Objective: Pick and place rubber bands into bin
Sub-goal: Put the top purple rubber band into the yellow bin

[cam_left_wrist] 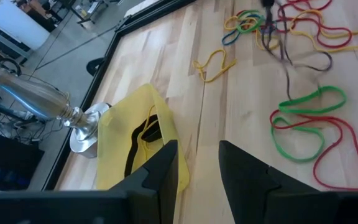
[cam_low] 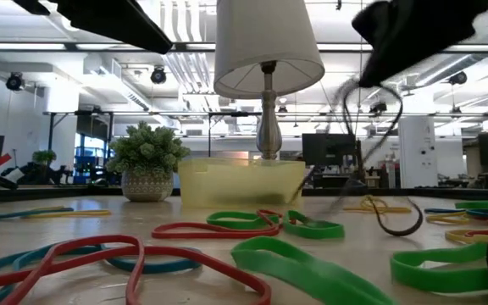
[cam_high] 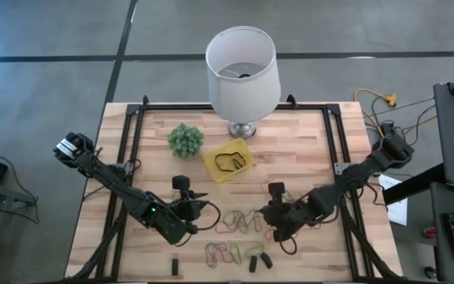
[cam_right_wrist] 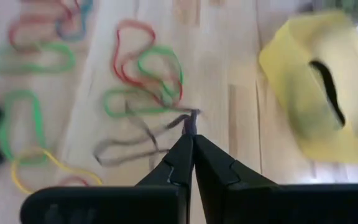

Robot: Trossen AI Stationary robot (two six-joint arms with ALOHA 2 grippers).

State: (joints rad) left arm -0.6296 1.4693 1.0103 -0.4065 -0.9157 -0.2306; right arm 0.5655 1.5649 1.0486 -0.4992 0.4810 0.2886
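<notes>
Many coloured rubber bands [cam_high: 239, 222] lie loose on the near part of the table, also in the low view [cam_low: 252, 224]. The yellow bin [cam_high: 228, 160] stands near the lamp foot and has dark bands inside. My right gripper [cam_right_wrist: 190, 134] is over the bands, right of the bin and nearer, shut on a dark rubber band [cam_low: 388, 169]. My left gripper [cam_left_wrist: 197, 162] is open and hovers near the bin [cam_left_wrist: 135, 143], touching nothing. It stands left of the band pile [cam_high: 186, 189]. My right gripper pinches a short stretch of the dark band's loop [cam_right_wrist: 188, 118] between its two fingertips, coming from above and slanting toward the table's left. The band hangs slack below the fingers. Its lower end [cam_low: 401, 227] is at table level; whether it rests there I cannot tell.
A white lamp [cam_high: 243, 71] stands at the far edge behind the bin, with a fuzzy green ball plant [cam_high: 185, 140] to the bin's left. Small dark stubby pieces [cam_high: 258, 259] lie near the near edge. Black rails [cam_high: 132, 134] run along both table sides.
</notes>
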